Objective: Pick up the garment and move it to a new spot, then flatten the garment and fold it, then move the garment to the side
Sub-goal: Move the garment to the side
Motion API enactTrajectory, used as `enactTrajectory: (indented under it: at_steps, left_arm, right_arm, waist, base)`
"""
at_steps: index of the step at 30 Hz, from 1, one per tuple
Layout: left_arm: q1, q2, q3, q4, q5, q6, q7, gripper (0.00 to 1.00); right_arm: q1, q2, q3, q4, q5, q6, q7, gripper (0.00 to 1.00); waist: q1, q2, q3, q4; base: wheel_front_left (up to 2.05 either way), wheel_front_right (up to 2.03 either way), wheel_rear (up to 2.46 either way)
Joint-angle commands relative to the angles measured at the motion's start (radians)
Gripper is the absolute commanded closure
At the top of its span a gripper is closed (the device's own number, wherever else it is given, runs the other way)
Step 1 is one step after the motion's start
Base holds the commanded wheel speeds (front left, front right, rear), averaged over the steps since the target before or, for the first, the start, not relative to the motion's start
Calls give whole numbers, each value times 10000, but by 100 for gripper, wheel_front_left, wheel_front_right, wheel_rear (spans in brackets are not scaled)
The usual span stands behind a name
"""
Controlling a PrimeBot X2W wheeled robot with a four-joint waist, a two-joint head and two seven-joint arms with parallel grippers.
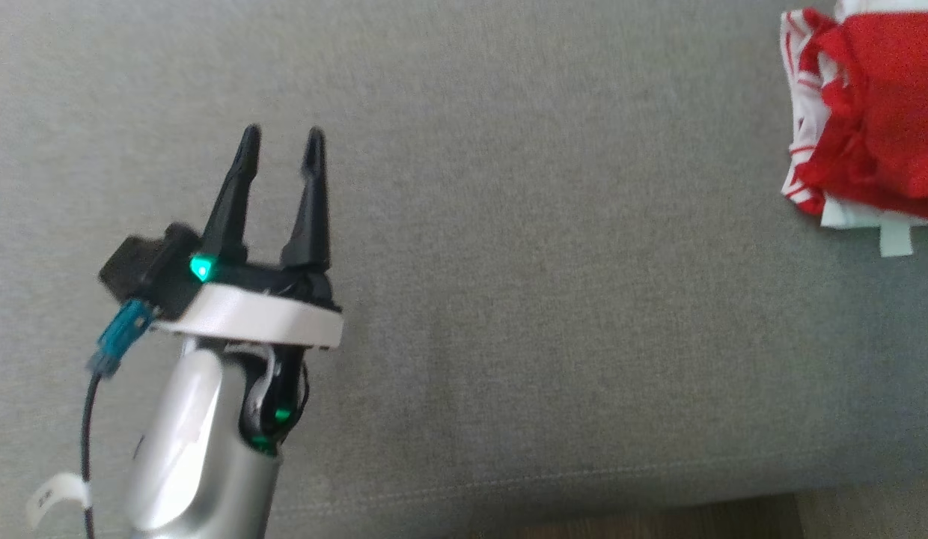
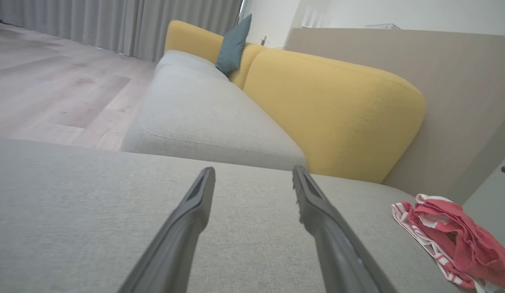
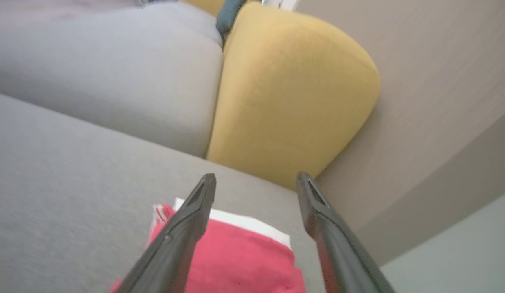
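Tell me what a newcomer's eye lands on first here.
The red and white garment lies bunched at the far right of the grey sofa seat. The left gripper hangs open over bare cushion at lower left. A yellow backrest stands out behind.

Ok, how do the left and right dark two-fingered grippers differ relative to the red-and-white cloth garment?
The left gripper hangs over grey fabric sofa seat, garment far to its right; the right gripper sits over the garment. The left gripper's fingers frame seat fabric; the right gripper's frame the garment. Both are open and hold nothing.
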Motion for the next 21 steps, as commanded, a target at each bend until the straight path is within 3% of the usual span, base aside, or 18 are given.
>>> enactTrajectory:
  at_steps: [1,10,11,13,21]
  left_arm:
    - [50,95,427,-402,-69,68,-51,0]
    - [923,95,931,-588,-89,274,-51,0]
    - [1123,95,970,-586,-75,288,-51,0]
    - [1323,95,1003,-581,-27,296,-51,0]
    - [2128,95,931,-669,157,194,-51,0]
  right_arm:
    - [-125,82,137,-463,45,37,-189,0]
    - [999,2808,409,-1143,402,37,-1825,0]
    - [1456,3381,433,-1240,422,37,-2245,0]
    - [1945,3761,444,-1308,442,37,-2709,0]
    - [3554,4153,827,-1133,998,37,-3856,0]
  waist:
    - [1,0,-565,201]
    - [1,0,-2014,386]
    - [1,0,-2266,390]
    - [1,0,-2504,383]
    - [1,0,-3010,269]
  base:
    - [0,0,0]
    - [0,0,0]
    - [0,0,0]
    - [0,0,0]
    - [0,0,0]
